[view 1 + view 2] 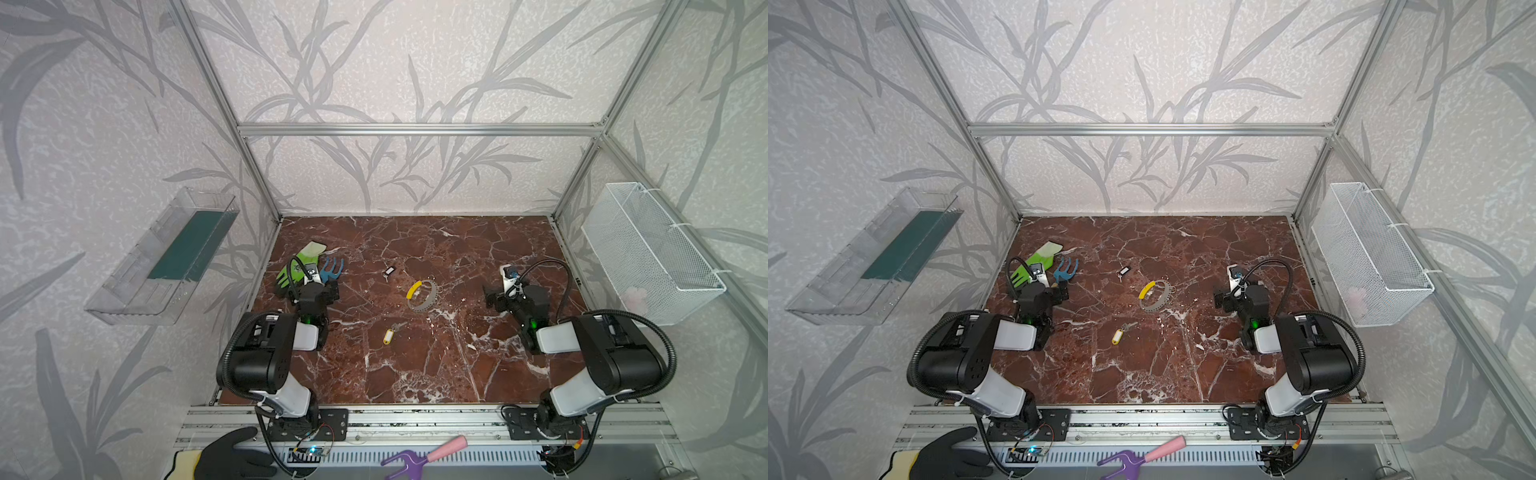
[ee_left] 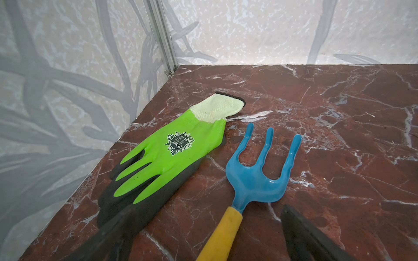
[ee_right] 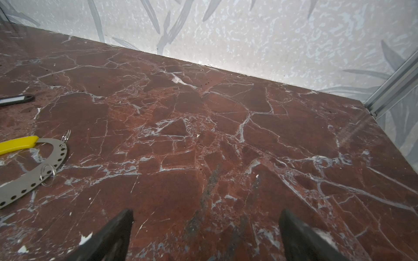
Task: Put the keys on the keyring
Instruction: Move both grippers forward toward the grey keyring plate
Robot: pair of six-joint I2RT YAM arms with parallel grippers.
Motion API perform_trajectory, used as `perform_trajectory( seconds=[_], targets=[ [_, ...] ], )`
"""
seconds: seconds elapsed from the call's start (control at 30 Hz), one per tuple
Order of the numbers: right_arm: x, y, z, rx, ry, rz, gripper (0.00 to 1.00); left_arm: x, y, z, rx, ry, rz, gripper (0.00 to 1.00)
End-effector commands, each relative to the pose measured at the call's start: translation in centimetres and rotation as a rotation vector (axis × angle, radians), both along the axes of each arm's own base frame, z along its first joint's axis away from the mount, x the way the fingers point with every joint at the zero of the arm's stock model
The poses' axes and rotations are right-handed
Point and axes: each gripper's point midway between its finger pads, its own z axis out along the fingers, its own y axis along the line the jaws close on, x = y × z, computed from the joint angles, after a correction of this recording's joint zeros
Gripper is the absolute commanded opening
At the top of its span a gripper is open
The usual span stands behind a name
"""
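My left gripper (image 1: 330, 289) and right gripper (image 1: 492, 297) hang spread, empty, by the bench's (image 1: 415, 374) side edges. Black-tagged key (image 1: 389, 271), yellow-tagged key (image 1: 388, 336) and keyring (image 1: 414, 290) lie apart mid-bench, easy to approach.

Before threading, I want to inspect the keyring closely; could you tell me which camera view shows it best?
The right wrist view: the keyring is close enough to show its punched holes and small split rings, though the frame cuts part off. Both top views show the whole loop, small. The left wrist view misses it.
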Motion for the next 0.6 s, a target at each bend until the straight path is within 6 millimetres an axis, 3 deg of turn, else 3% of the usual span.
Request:
perform_trajectory(
  seconds=[0.0, 0.57],
  targets=[
    [0.73, -0.14, 1.21, 0.001, -0.036, -0.009, 0.99, 0.4, 0.1, 1.15, -0.026, -0.044, 0.009, 0.99],
    [1.17, -0.94, 1.01, 0.026, -0.011, -0.043, 0.99, 0.42, 0.12, 1.21, -0.025, -0.045, 0.01, 0.99]
  ],
)
